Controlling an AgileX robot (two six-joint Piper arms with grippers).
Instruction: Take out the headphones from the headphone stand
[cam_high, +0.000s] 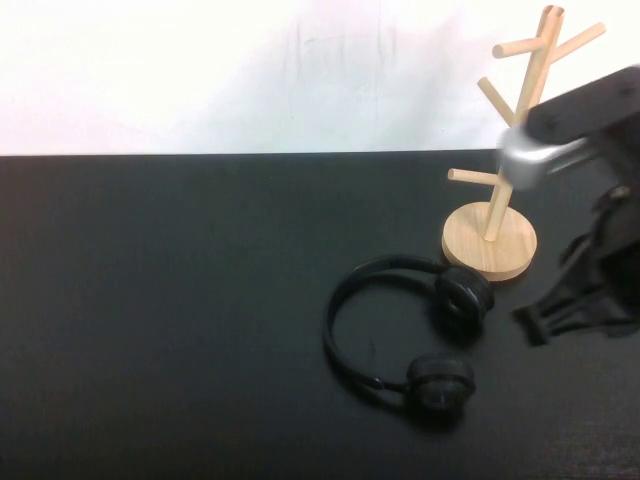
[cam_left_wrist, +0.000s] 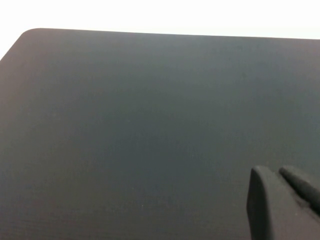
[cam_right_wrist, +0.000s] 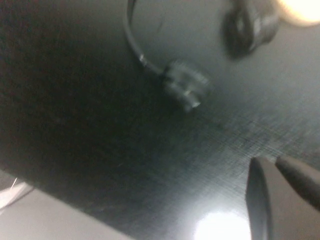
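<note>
At the right edge of the high view I see my right gripper (cam_high: 535, 325) clenched on nothing, hovering just right of the headphones (cam_high: 400, 335). They lie flat on the black table (cam_high: 160, 320), one ear cup touching the stand's (cam_high: 505, 160) round base. My left gripper (cam_left_wrist: 285, 200) hangs over bare tabletop; I cannot tell its state. Behind the table runs a white wall (cam_high: 250, 70).

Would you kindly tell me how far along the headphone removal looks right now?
Done: the headphones lie flat on the black table, off the headphone stand. In hand: nothing; the right pincer is shut and empty beside them. The left pincer hovers over bare table. Nothing obvious remains.
</note>
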